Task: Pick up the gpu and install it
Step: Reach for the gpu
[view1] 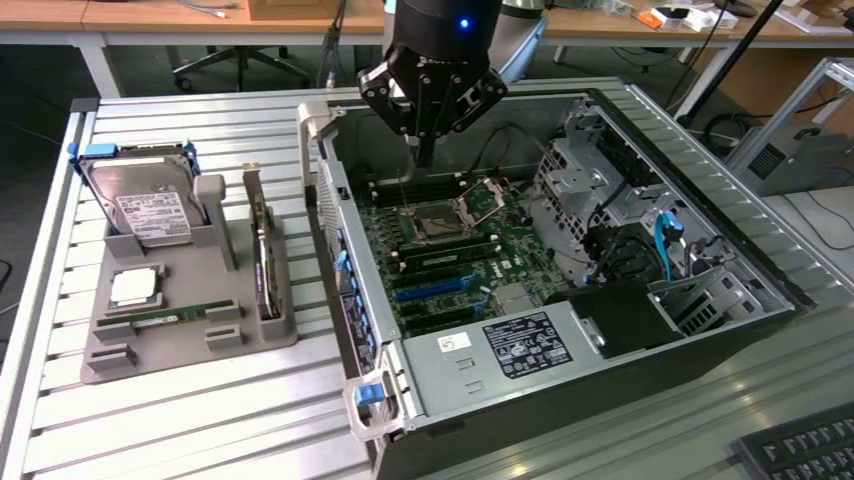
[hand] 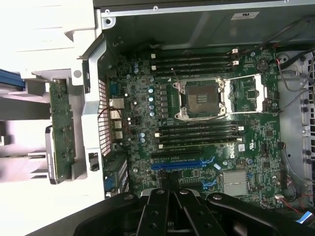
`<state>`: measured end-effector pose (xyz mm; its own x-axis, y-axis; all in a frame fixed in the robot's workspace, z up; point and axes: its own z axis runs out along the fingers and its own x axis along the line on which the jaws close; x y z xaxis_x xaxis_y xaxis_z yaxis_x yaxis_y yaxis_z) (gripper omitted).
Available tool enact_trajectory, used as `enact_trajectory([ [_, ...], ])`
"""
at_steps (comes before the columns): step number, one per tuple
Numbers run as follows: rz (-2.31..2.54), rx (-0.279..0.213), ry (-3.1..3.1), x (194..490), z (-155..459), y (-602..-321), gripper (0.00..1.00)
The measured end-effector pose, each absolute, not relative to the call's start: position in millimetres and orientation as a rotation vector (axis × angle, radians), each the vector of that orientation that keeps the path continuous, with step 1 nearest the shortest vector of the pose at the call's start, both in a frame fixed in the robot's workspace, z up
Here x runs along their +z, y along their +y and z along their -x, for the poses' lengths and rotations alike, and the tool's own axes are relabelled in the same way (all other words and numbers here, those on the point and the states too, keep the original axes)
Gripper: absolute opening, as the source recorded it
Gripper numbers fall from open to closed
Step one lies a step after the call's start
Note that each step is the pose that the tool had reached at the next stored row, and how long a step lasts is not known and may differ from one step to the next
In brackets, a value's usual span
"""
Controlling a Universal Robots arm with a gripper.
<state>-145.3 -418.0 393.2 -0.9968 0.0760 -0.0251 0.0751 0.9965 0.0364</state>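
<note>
The gpu (view1: 263,258) stands on its thin edge in a slot of the grey holder (view1: 187,340), on the exterior view's left of the open computer case. The wrist view shows the gpu (hand: 63,130) edge-on as a green board beside the case wall. My gripper (view1: 422,150) hangs over the far end of the case, above the motherboard (view1: 447,255), well apart from the gpu. Its black fingers (hand: 157,206) are shut together with nothing between them. A blue expansion slot (hand: 177,164) lies on the board on the near side of the gripper (hand: 171,196).
The holder also carries a silver hard drive (view1: 154,205), a processor chip (view1: 138,287) and a short memory stick (view1: 174,316). Inside the case are the open processor socket (hand: 199,98), drive cages (view1: 607,200) and a silver-grey power supply (view1: 627,320). A keyboard (view1: 801,450) sits at the near right.
</note>
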Motion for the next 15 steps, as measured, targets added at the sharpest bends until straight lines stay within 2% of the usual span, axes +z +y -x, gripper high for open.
enact_trajectory([
  [15, -0.118, 0.055, 3.112, 393.2, 146.7, -420.1, 0.11],
])
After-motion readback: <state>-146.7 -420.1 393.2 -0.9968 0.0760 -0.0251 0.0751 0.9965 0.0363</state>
